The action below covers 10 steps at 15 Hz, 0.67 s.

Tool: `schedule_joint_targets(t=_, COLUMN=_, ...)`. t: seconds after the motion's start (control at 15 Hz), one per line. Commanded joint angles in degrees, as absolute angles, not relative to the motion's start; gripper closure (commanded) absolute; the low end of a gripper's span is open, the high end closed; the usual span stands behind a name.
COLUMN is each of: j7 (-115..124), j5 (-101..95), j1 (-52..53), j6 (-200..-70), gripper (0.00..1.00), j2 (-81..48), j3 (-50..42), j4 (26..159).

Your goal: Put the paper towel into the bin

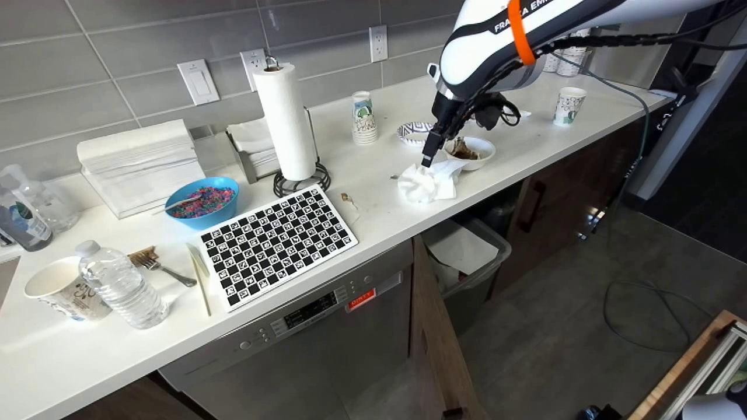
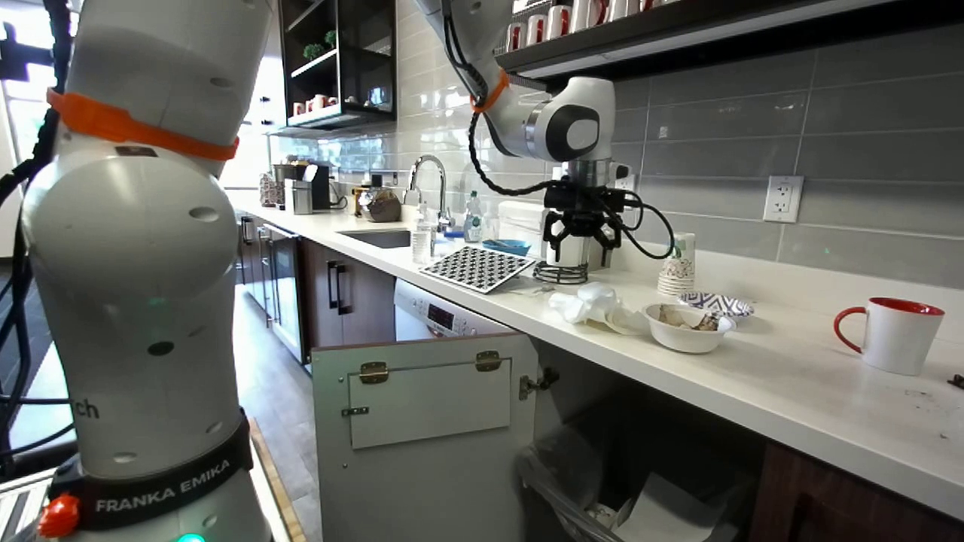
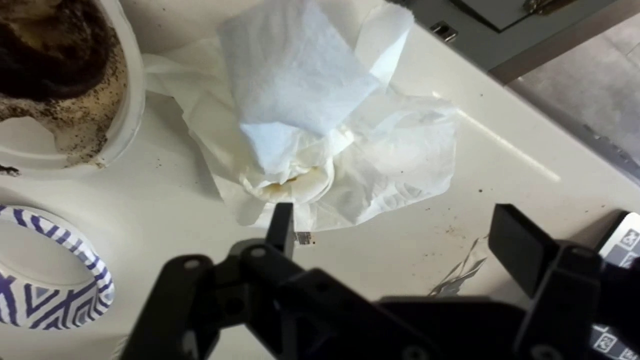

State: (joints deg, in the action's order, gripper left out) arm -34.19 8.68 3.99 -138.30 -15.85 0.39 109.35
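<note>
The paper towel (image 3: pixel 305 85) lay loose below a gripper (image 2: pixel 581 254) spread wide and holding nothing.

It sat on the counter (image 1: pixel 373 230) just left of the brown-smeared bowl (image 2: pixel 684 342) in both exterior views, touching it or nearly so. Being several limp layers, it risked coming apart: a shallow pinch could lift the top fold alone, or drag the bowl along. In the wrist view the fingers (image 3: pixel 517 245) framed its edge and bare counter rather than its bulk, so a straight descent might catch only a corner. The bin (image 1: pixel 503 252) stood lower, on the counter's near side, where a trailing end could snag on its rim.
</note>
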Motion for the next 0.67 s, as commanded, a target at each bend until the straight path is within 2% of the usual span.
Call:
schedule_joint_targets(t=0.0, j7=-18.5, j5=3.8, j1=9.5, j6=-144.4, gripper=0.0, j2=-17.4, j3=-3.3, j4=110.6)
schedule_joint_targets(t=0.53, j7=14.9, j5=-8.8, j1=17.3, j6=-145.5, gripper=0.0, j2=-21.2, j3=-12.0, j4=109.8)
schedule_joint_targets(t=0.6, j7=19.5, j5=-11.4, j1=15.1, j6=-145.1, gripper=0.0, j2=-21.6, j3=-10.1, j4=109.5)
